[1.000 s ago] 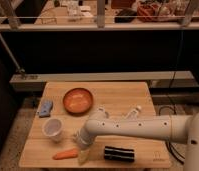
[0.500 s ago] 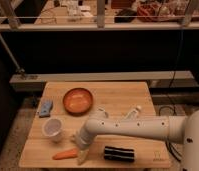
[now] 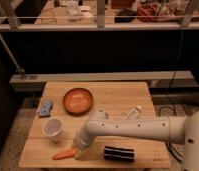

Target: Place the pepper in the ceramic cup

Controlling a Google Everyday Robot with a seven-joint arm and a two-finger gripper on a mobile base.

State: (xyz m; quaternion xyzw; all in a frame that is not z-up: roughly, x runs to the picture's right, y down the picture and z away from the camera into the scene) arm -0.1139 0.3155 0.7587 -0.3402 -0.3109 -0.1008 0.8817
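Note:
The pepper (image 3: 63,154), slim and orange-red, lies on the wooden table (image 3: 118,100) near its front left edge. The ceramic cup (image 3: 52,129), pale white and round, stands upright just behind and left of the pepper. My gripper (image 3: 79,149) hangs at the end of the white arm (image 3: 133,129), low over the table, right at the pepper's right end. The arm reaches in from the right.
A round orange-brown bowl (image 3: 77,100) sits behind the cup. A blue cloth-like item (image 3: 45,107) lies at the left edge. A small white bottle (image 3: 133,112) lies behind the arm. A black ribbed object (image 3: 118,153) lies at the front, right of the gripper.
The gripper has shifted slightly left and down toward the pepper's right end. The pepper, cup and bowl have not moved.

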